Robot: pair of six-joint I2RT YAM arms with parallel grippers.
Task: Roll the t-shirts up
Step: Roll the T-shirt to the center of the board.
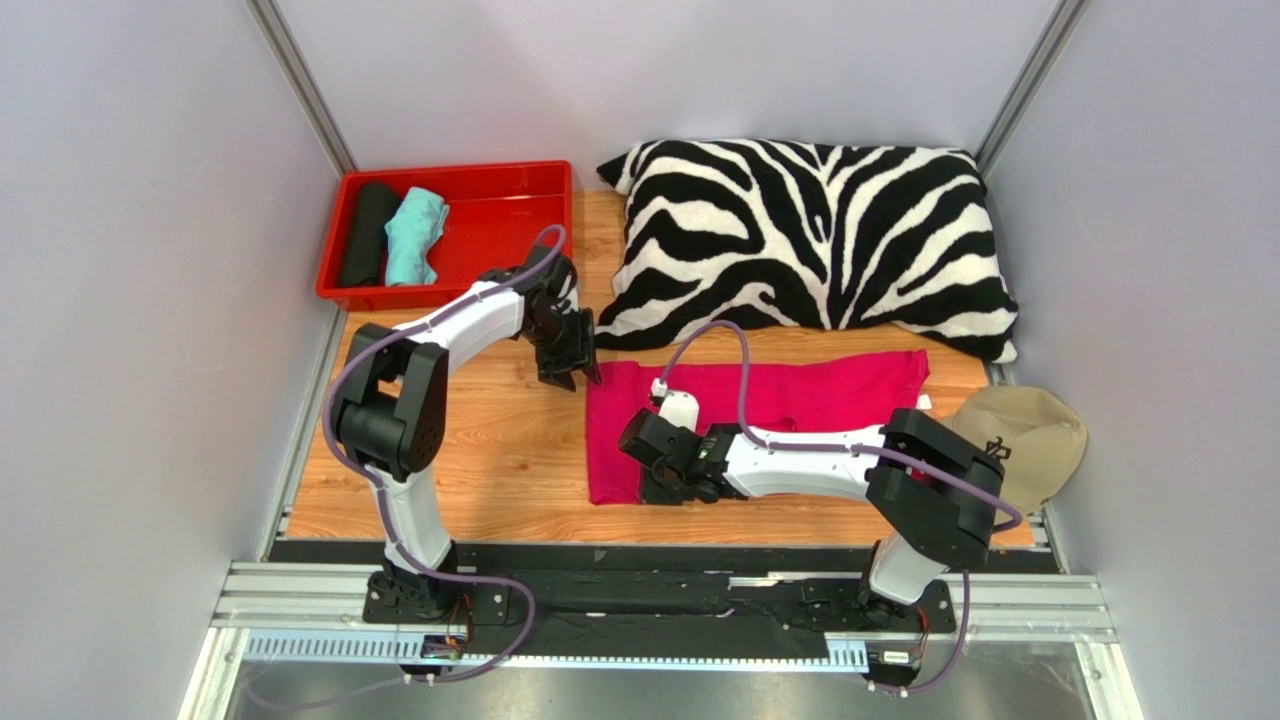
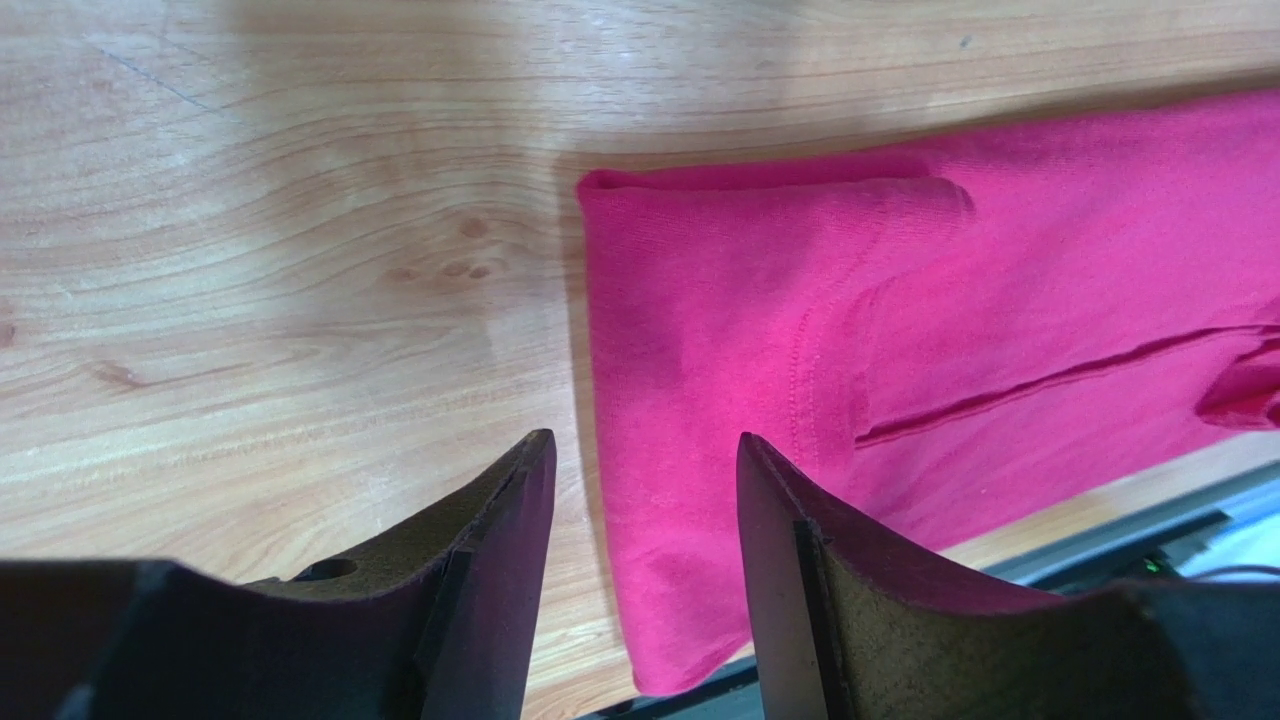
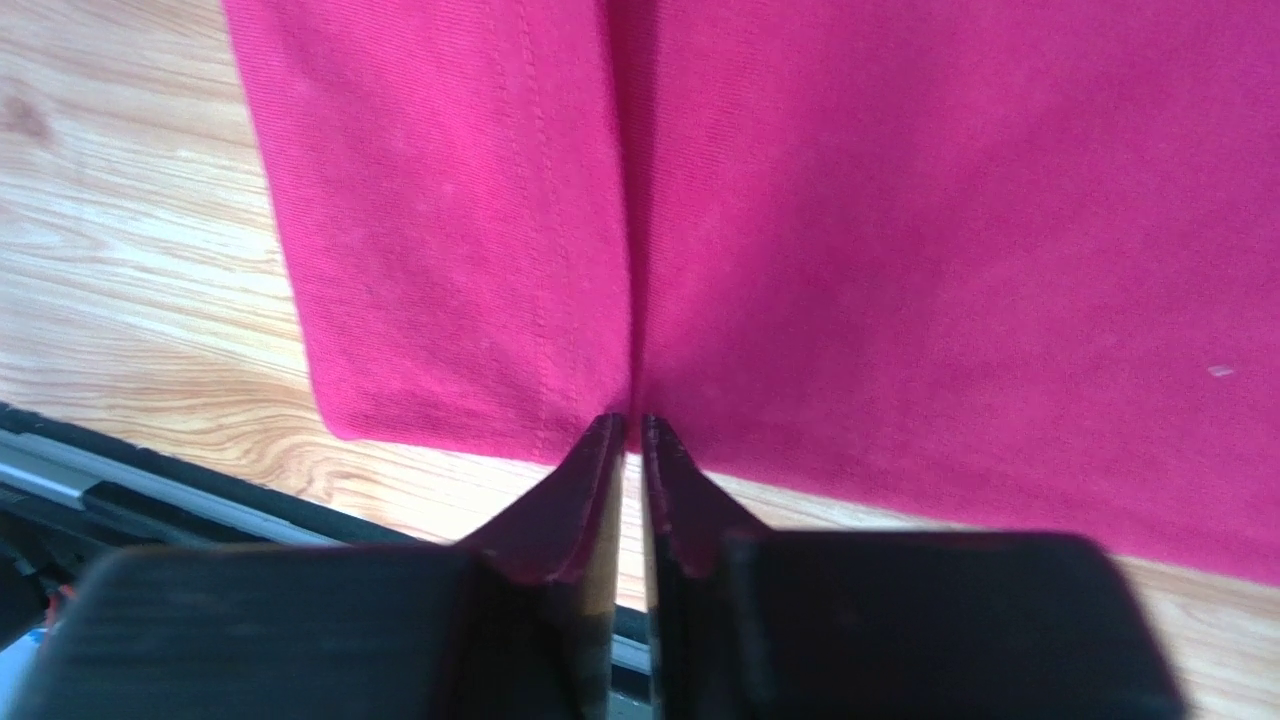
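Observation:
A bright magenta-pink t-shirt (image 1: pixel 812 393) lies folded into a long flat strip on the wooden table, in front of the pillow. My right gripper (image 1: pixel 657 483) is at its near edge by the left end. In the right wrist view the right gripper (image 3: pixel 633 425) is shut on the t-shirt (image 3: pixel 902 225), and a crease runs up from the tips. My left gripper (image 1: pixel 568 365) hovers at the strip's far left corner. In the left wrist view the left gripper (image 2: pixel 643 438) is open over the left border of the t-shirt (image 2: pixel 902 345) and holds nothing.
A red bin (image 1: pixel 451 188) at the back left holds a black fabric roll (image 1: pixel 368 233) and a teal fabric roll (image 1: pixel 413 236). A zebra-striped pillow (image 1: pixel 812 233) fills the back right. A beige cap (image 1: pixel 1029 435) lies at the right edge. Grey walls enclose the table.

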